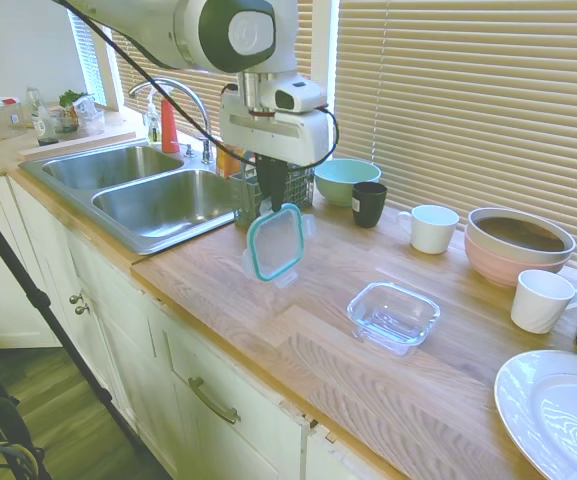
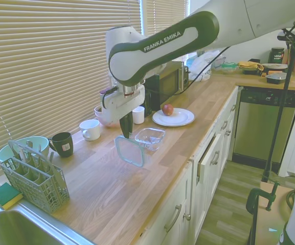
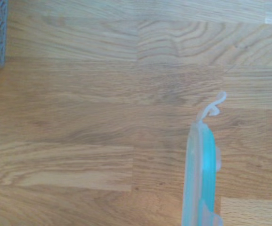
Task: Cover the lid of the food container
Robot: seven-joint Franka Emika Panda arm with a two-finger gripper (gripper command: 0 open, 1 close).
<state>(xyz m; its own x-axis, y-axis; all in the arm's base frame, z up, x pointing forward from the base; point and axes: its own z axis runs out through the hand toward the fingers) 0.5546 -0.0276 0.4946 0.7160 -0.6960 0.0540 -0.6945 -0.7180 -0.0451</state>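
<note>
The lid (image 1: 276,242), clear plastic with a teal rim seal, hangs on edge above the wooden counter, pinched at its top edge by my gripper (image 1: 273,203), which is shut on it. In the second exterior view the lid (image 2: 130,151) dangles below the gripper (image 2: 126,133), just left of the food container (image 2: 150,137). The food container (image 1: 394,316), a shallow clear glass dish, sits empty on the counter to the right of the lid and apart from it. In the wrist view the lid (image 3: 200,174) shows edge-on over bare wood.
A grey cutlery basket (image 1: 286,186) stands behind the gripper beside the sink (image 1: 158,196). A teal bowl (image 1: 346,180), black mug (image 1: 369,203), two white mugs (image 1: 433,228), stacked bowls (image 1: 520,244) and a white plate (image 1: 558,410) line the counter's back and right.
</note>
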